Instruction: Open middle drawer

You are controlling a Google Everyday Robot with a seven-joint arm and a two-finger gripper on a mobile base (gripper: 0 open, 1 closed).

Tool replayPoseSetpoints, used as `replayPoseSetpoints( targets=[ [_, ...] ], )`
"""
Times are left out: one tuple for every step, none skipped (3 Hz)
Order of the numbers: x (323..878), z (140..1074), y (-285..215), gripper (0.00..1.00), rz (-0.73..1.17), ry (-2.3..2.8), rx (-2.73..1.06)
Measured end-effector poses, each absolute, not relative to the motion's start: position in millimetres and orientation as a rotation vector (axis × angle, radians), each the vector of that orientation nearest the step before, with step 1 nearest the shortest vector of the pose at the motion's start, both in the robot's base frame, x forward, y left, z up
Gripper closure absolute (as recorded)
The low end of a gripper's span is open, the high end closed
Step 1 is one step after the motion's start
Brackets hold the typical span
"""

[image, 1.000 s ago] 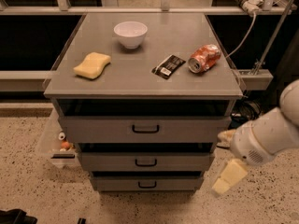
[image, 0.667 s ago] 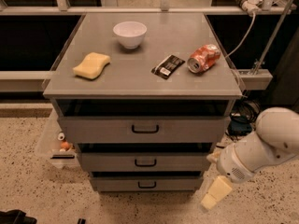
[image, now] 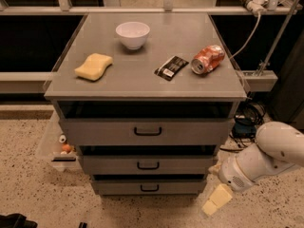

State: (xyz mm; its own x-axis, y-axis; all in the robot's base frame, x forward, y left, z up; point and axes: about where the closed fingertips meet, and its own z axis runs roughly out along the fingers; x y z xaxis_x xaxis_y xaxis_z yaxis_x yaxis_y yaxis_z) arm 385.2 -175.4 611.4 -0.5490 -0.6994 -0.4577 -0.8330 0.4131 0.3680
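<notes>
While the middle drawer faces us, long axis level, the hand hangs lower-right, grip unclear.

High front view down onto drawer cabinet, tool lower right

At the lower right of the frame the gripper hangs beside the grey cabinet, apart from the middle drawer at lower centre, while a white bowl, sponge and can sit on top.
</notes>
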Motion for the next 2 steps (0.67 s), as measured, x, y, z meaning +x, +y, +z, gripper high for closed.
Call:
replayPoseSetpoints(
  targets=[
    [393, 539, -162, 0.00, 0.982, 2.380, -1.255],
    [421, 495, -136, 0.00, 1.030, 2.244, -1.264]
  ],
)
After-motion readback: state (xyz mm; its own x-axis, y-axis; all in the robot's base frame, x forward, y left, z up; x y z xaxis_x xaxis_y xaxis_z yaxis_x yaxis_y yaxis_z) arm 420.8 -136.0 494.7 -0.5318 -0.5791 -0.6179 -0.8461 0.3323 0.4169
